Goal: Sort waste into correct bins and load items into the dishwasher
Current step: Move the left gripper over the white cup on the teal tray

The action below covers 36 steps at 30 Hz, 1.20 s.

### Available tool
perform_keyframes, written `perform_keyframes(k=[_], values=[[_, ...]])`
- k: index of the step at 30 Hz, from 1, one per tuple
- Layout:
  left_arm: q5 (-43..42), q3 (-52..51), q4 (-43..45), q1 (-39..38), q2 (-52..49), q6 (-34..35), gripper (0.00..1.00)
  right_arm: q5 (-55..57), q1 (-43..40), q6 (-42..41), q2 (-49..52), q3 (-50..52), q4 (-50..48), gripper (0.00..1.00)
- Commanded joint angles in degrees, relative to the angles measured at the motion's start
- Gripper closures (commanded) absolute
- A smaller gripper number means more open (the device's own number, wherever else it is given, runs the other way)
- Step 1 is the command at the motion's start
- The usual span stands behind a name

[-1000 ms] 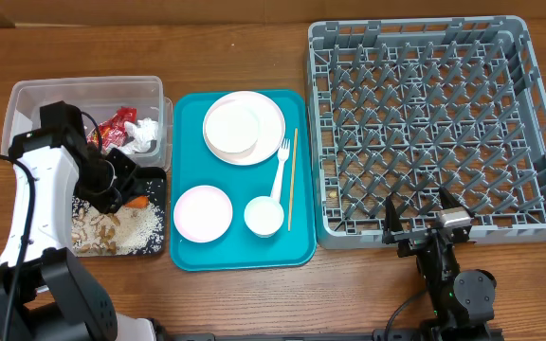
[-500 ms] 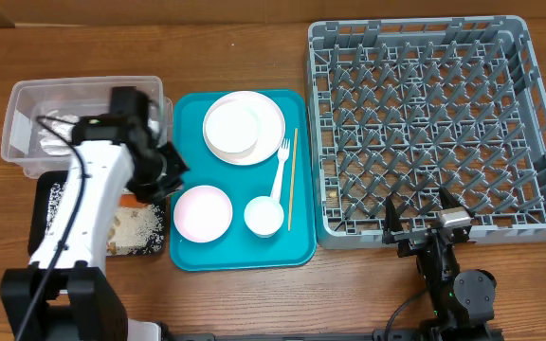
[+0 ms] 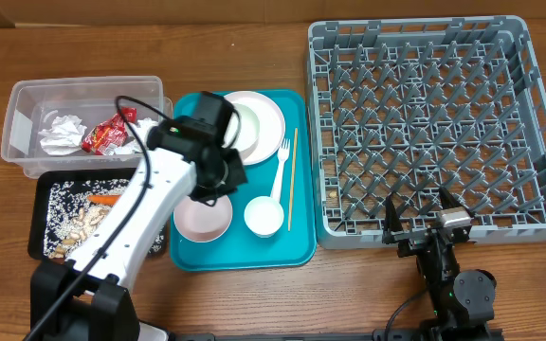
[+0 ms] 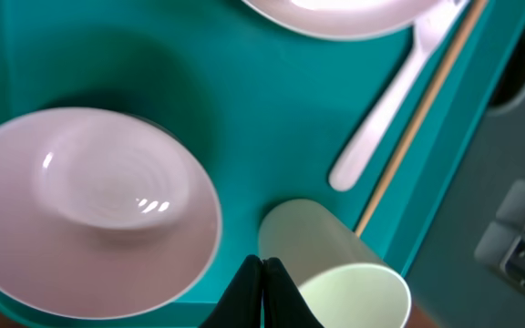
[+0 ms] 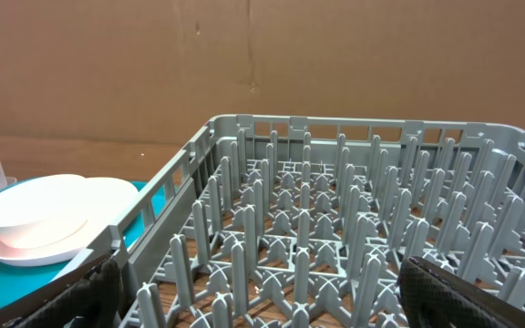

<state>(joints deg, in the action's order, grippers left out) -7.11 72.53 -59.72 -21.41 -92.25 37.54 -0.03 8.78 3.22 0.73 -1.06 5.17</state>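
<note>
Dish-loading step: left gripper [image 4: 262, 271], jaws together and empty, hovers by white cup [image 4: 335, 269] on teal tray [image 4: 108, 55]; must open to grasp; right gripper [image 3: 415, 229] spread wide beside dish rack [image 3: 314, 123].

The table [image 3: 254, 47] shows grained wood with low sheen. The teal tray [image 3: 254, 248] is smooth, semi-gloss plastic. The dish rack [image 3: 425, 123] is matt grey moulded plastic; the tub [image 3: 83, 85] clear plastic. The napkin [image 3: 60, 134] is crumpled paper, the wrapper [image 3: 107, 135] shiny crinkled film. The bowl [image 4: 89, 205] is glossy; the fork [image 3: 278, 175] smooth plastic; the chopstick [image 3: 292, 180] bare wood.
</note>
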Motion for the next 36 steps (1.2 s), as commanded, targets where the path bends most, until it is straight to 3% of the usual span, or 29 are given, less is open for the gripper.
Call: perform_keyframes(k=[1, 5, 7, 13, 36], values=[[2.3, 1.2, 0.1, -3.5, 1.4, 0.8, 0.93, 0.0, 0.5, -0.3, -0.5, 0.6, -0.3, 0.00], [2.3, 1.2, 0.0, -6.3, 1.4, 0.8, 0.77, 0.0, 0.5, -0.3, -0.5, 0.6, -0.3, 0.00], [2.8, 1.2, -0.1, -7.5, 1.4, 0.8, 0.76, -0.1, 0.5, -0.3, -0.5, 0.6, -0.3, 0.00], [5.2, 0.9, -0.6, -7.9, 1.4, 0.8, 0.56, 0.0, 0.5, -0.3, -0.5, 0.6, -0.3, 0.00], [2.6, -3.8, -1.3, -7.9, 0.7, 2.4, 0.55, 0.0, 0.5, -0.3, -0.5, 0.6, -0.3, 0.00]])
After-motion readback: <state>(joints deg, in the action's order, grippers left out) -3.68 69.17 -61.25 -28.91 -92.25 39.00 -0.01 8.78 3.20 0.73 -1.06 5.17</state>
